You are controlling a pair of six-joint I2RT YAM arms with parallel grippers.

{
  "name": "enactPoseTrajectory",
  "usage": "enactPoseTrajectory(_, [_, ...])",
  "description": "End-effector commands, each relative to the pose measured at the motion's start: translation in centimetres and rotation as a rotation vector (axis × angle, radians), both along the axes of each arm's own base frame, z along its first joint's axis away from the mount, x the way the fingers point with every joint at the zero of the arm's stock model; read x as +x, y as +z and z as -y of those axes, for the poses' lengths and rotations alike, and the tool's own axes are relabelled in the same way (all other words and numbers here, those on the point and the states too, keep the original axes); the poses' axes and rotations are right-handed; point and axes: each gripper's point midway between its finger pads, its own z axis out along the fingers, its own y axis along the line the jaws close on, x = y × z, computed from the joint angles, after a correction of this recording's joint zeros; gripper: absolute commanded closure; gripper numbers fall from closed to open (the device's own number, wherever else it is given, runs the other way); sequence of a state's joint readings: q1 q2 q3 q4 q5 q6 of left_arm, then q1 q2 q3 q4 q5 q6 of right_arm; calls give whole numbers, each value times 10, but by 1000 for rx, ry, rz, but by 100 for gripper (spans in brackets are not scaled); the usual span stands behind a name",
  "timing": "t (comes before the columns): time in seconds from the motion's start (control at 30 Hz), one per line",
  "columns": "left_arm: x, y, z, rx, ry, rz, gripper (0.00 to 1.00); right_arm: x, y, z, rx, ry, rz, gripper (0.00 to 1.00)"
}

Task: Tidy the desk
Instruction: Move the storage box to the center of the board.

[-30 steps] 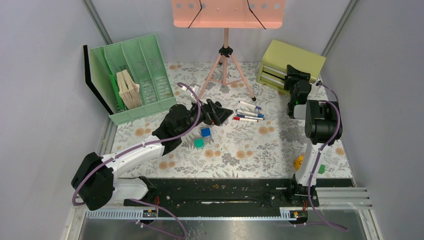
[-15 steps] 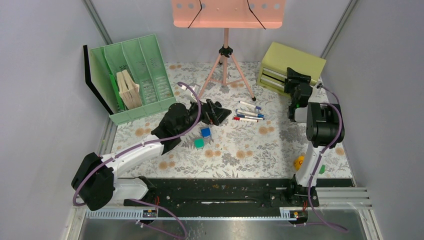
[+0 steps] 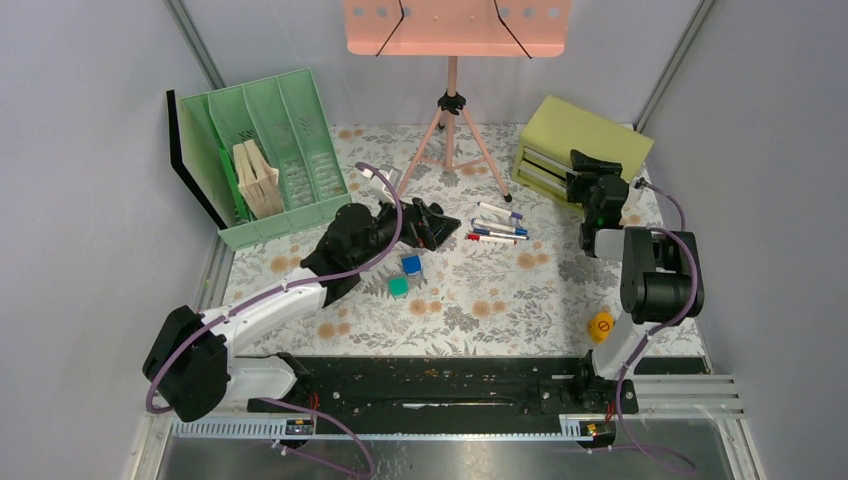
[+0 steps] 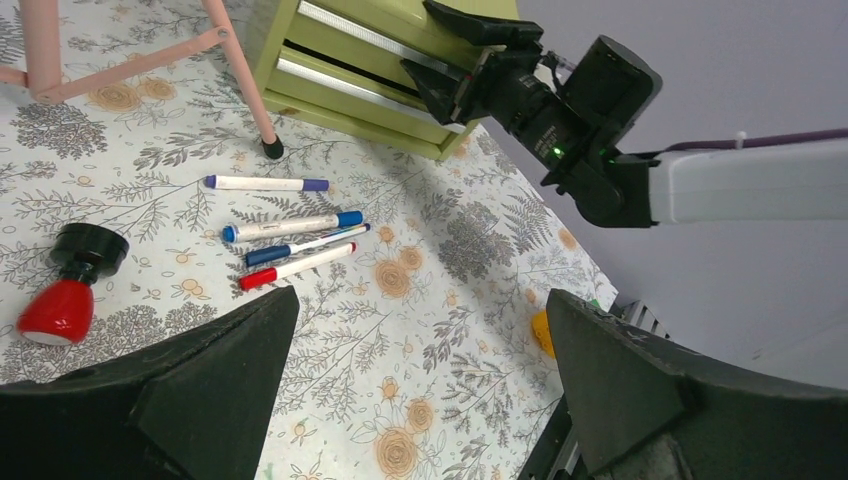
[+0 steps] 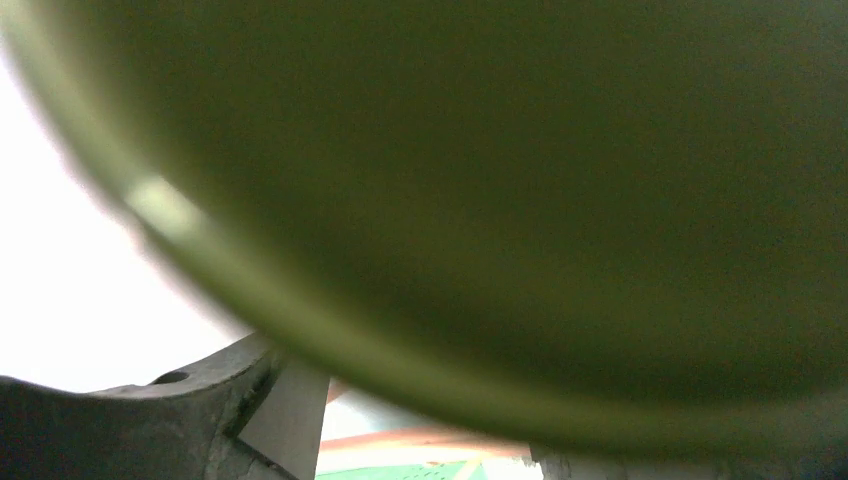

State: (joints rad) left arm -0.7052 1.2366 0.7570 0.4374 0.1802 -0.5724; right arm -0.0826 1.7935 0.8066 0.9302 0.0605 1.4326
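Pink tripod (image 3: pixel 452 105) foots the desk (image 3: pixel 470 300) beside four markers (image 3: pixel 497 227).

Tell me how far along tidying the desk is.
Done: only wooden pieces sit in the green file organizer. In hand: the drawer chest; the left gripper hovers open near the markers, and the right gripper holds the chest by its edge. Left: four markers, a blue cube, a green cube and a yellow object lie loose on the desk.
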Motion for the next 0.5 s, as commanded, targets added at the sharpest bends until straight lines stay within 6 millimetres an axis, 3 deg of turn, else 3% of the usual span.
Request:
enactPoseTrajectory(0.0, [-3,44,-2,-55,-17,108,3,-24,35,-9,-142,26,61,89])
enactPoseTrajectory(0.47, [-1,37,-6,-58,13,67,3,-89,15,-12,-147,19,-50,86])
